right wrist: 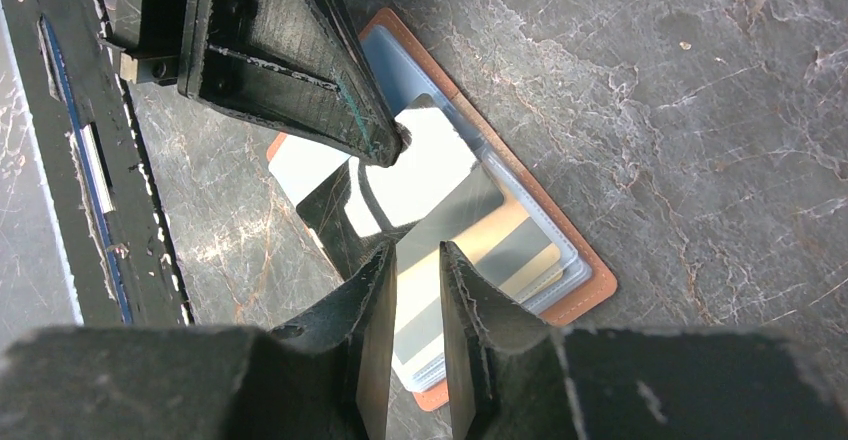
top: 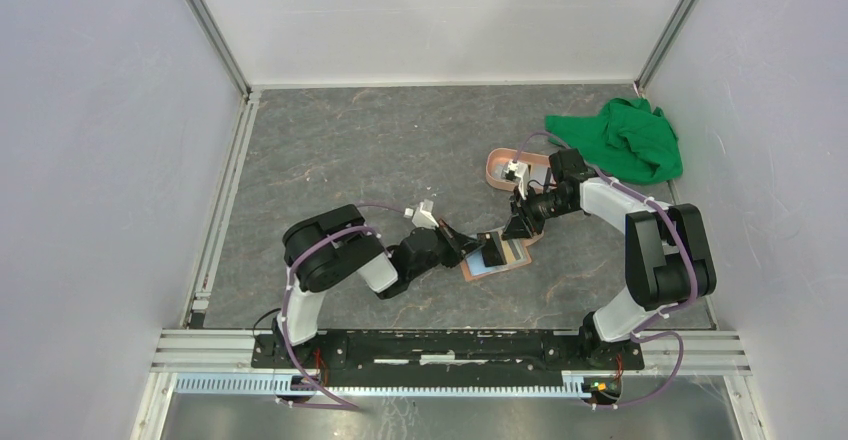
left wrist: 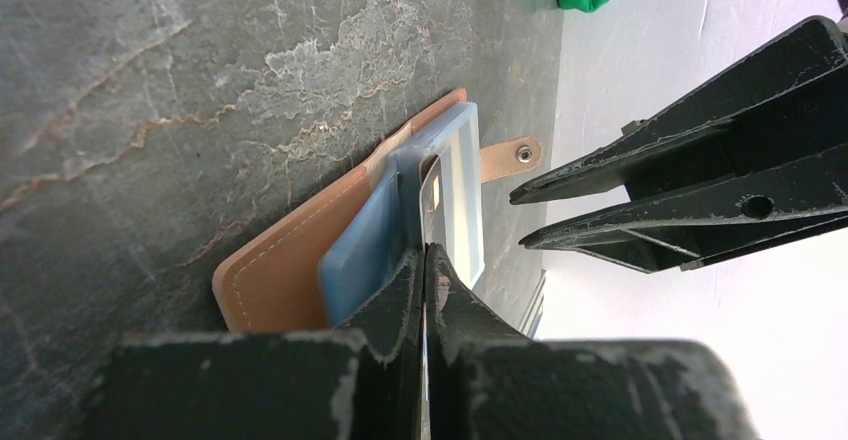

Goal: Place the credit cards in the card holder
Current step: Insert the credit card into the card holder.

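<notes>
Here, the wallet (right wrist: 590,285) lies open and flat on the table (top: 330,160), toward the near edge and a little right of its middle. Its snap tab (left wrist: 510,157) sticks out from one side. Clear sleeves (right wrist: 545,222) fill its inside, and an orange-yellow card (right wrist: 520,250) shows through them.

The left gripper (left wrist: 425,250) reaches over the wallet from the left. Its fingers are pressed together on a dark card (right wrist: 340,215), pinching it by one edge. The card is glossy and throws back a bright patch of light. It is held tilted just above the sleeves; whether its lower edge touches them cannot be told.

The right gripper (right wrist: 415,260) comes in from the right, facing the left one across the wallet. Its fingers stand a narrow gap apart, their tips just above the dark card's free end. In the left wrist view nothing sits between them.

A pink tray (top: 510,168) lies beyond the wallet, toward the right edge, partly hidden by the right arm. A crumpled green cloth (top: 620,140) lies in the far right corner.
</notes>
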`<state>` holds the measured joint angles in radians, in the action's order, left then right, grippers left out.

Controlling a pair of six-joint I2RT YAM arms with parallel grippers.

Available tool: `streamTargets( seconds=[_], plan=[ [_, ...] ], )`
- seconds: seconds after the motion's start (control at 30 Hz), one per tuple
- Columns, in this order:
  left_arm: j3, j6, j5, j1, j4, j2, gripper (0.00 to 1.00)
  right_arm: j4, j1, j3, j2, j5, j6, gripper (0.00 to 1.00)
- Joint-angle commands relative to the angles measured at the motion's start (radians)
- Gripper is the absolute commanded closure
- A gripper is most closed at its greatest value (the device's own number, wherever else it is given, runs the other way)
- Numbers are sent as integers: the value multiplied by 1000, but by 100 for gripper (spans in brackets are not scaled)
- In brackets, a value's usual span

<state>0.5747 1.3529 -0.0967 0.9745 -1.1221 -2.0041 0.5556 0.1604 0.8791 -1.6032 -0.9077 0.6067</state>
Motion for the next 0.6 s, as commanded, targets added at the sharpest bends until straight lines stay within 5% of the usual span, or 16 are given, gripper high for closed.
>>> streamTargets(
  seconds=[0.0,0.37,0.57],
  plan=[
    [-17,47,-94,27,-42,-27,98,-19,-5,-3,31,-5,3,72],
    [18,61,-134,83,-23,-45,98,-16,-6,-3,24,3,5,72],
    [36,32,-109,85,29,-19,80,-6,-3,3,1,50,4,72]
  ],
)
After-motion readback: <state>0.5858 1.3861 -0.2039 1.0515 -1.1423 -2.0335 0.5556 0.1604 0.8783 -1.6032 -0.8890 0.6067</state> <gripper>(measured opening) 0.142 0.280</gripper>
